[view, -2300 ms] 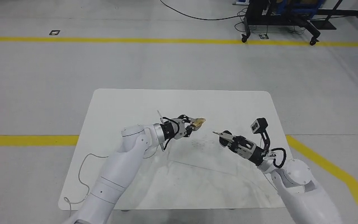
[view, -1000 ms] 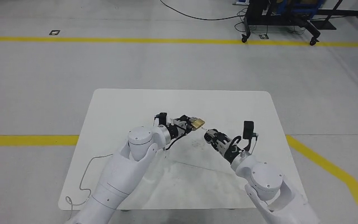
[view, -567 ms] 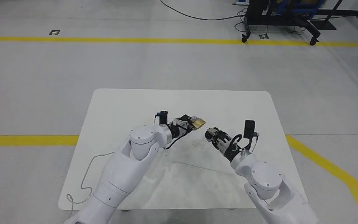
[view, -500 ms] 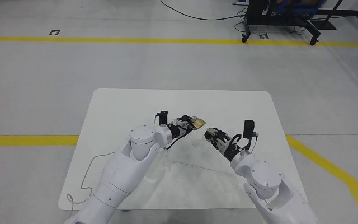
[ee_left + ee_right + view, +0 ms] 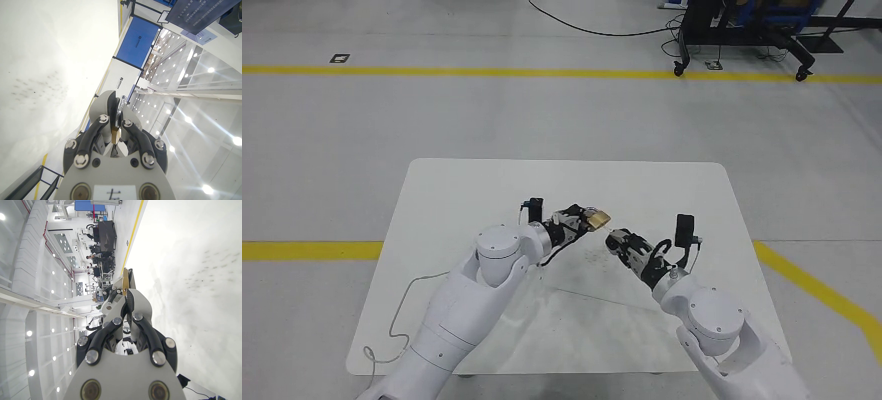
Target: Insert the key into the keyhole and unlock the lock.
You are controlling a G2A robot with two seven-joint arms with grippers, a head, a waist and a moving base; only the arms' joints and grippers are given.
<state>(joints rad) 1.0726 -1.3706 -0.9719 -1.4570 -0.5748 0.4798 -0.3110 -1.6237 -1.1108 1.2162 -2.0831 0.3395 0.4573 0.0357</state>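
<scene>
My left gripper point(image 5: 582, 220) is shut on a brass padlock point(image 5: 595, 216), held above the middle of the white table point(image 5: 442, 230). In the left wrist view the silver shackle point(image 5: 121, 105) is pinched between the fingertips and the brass body point(image 5: 115, 135) hangs back toward the palm. Just to the right of the lock, my right gripper point(image 5: 615, 239) is shut on a brass key point(image 5: 125, 281). The key's blade points toward the lock across a small gap. The keyhole itself is hidden.
A thin white cable point(image 5: 392, 300) runs off the table's front left edge. Faint dark scuff marks point(image 5: 208, 275) dot the tabletop below the grippers. Yellow floor lines point(image 5: 542, 72) run past the table, and a wheeled black stand point(image 5: 742, 40) is far back right.
The right gripper has swung in to the left with the key, closing most of the gap to the lock. The left arm has turned its wrist; over the last half second both barely move.
</scene>
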